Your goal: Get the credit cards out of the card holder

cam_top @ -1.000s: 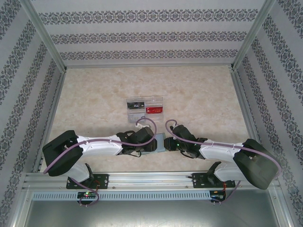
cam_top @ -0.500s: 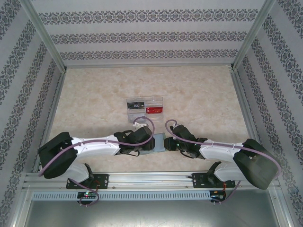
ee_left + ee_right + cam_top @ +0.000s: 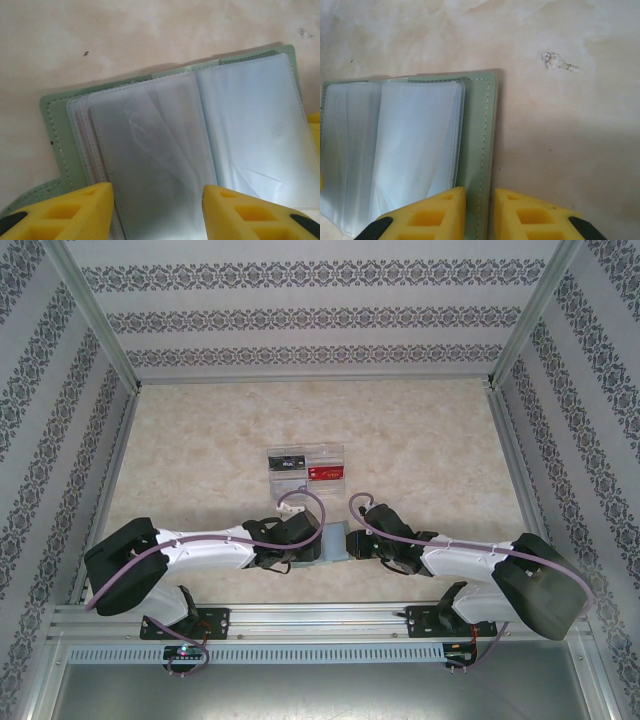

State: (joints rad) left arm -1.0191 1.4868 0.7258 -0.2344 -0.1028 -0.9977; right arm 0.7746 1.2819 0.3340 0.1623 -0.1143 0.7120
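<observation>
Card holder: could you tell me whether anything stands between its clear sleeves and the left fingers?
Nothing visible does. The card holder lies open on the table, and the left gripper hangs open directly over its clear sleeves. The right gripper is part open astride the holder's right cover edge, off to the side.

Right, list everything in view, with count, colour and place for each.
card holder: one, grey-green with clear sleeves, lying open on the table between the two end effectors; the sleeves in view look empty.
divided tray: one, clear plastic, mid-table beyond the holder.
red credit card: one, red, in the tray's right side.
dark card: one, black, in the tray's left side.
table: one, pale marbled beige.
walls: three, white with grey patterned bands, around the table.
left end effector: one, yellow fingers, open over the sleeves.
right end effector: one, yellow fingers, nearly together astride the holder's right cover edge; not gripping it.
</observation>
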